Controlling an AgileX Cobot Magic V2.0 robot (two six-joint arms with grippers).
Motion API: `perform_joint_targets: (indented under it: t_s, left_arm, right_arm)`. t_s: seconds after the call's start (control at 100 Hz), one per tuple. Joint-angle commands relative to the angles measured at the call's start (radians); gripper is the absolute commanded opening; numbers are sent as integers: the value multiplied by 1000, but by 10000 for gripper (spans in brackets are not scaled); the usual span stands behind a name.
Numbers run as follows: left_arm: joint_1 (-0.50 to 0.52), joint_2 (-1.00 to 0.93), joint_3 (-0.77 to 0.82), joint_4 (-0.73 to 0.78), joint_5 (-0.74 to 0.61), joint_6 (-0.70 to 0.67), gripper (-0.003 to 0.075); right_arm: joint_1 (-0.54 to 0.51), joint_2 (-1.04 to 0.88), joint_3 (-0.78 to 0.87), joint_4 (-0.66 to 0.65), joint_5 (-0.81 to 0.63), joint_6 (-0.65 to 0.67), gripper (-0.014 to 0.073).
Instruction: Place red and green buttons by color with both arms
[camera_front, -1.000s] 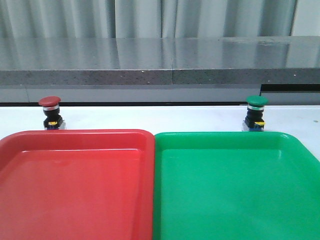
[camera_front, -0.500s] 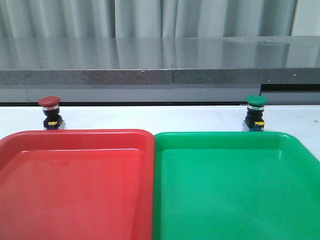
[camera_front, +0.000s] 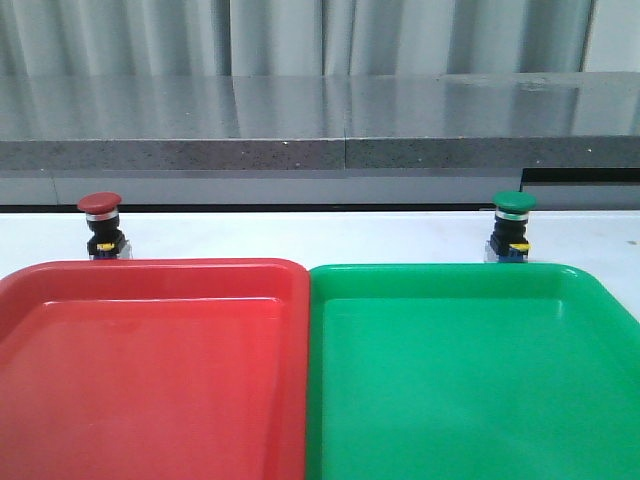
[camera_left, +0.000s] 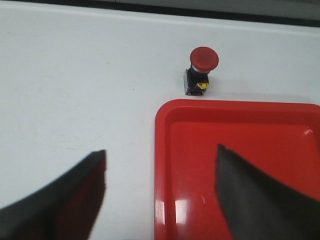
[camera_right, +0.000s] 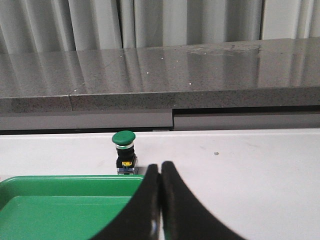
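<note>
Left gripper (camera_left: 160, 195) hangs wide apart in its wrist view, 2 dark fingers (camera_left: 75, 200) splayed with nothing between them; one sits over the white table (camera_left: 75, 90), the other over the corner of the red tray (camera_left: 240, 165); right gripper (camera_right: 160, 200) has its 2 fingers pressed together, tips touching, holding nothing, poised over the far edge of the green tray (camera_right: 60, 205).

Red button (camera_front: 100, 225) stands upright on the table just beyond the red tray's far rim, toward its left end, dark-red cap on top, black body, yellow tab showing; from the left wrist it sits close beside the tray's corner, apart from the fingers; green button (camera_front: 513, 227) stands upright too, just beyond the far rim of the green tray, toward its right side, with yellow and blue showing at its base; from the right wrist it sits near the closed fingertips without touching them.

2 trays lie side by side in the front view, red on the left, green on the right, edges meeting at the middle; neither arm shows in the front view; behind the table runs a grey speckled ledge (camera_front: 320, 130), with pale curtains (camera_front: 300, 35) above it.
</note>
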Motion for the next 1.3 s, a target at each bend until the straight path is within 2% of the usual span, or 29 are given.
perform_joint_targets:
  t_s: [0.0, 0.05, 0.27, 0.48, 0.83, 1.29]
  left_arm:
    - [2, -6, -36, -11, -40, -4, 685]
    - [2, -6, -36, -11, -44, -4, 718]
    - [2, -6, -36, -12, -67, -4, 648]
    - [-32, 66, -107, -53, -58, -3, 640]
    - [-170, 388, -355, -42, -58, -3, 640]
    - [-185, 816, -650, 0, -29, -3, 640]
  right_arm:
    - [-5, -21, -13, -1, -83, -7, -111]
    - [-5, -21, -13, -1, -83, -7, -111]
    - [-5, -21, -13, -1, -83, -7, -111]
    - [-5, -21, -13, -1, -83, -7, -111]
    - [-5, -21, -13, -1, -83, -7, -111]
    - [-5, -21, -13, -1, -83, -7, -111]
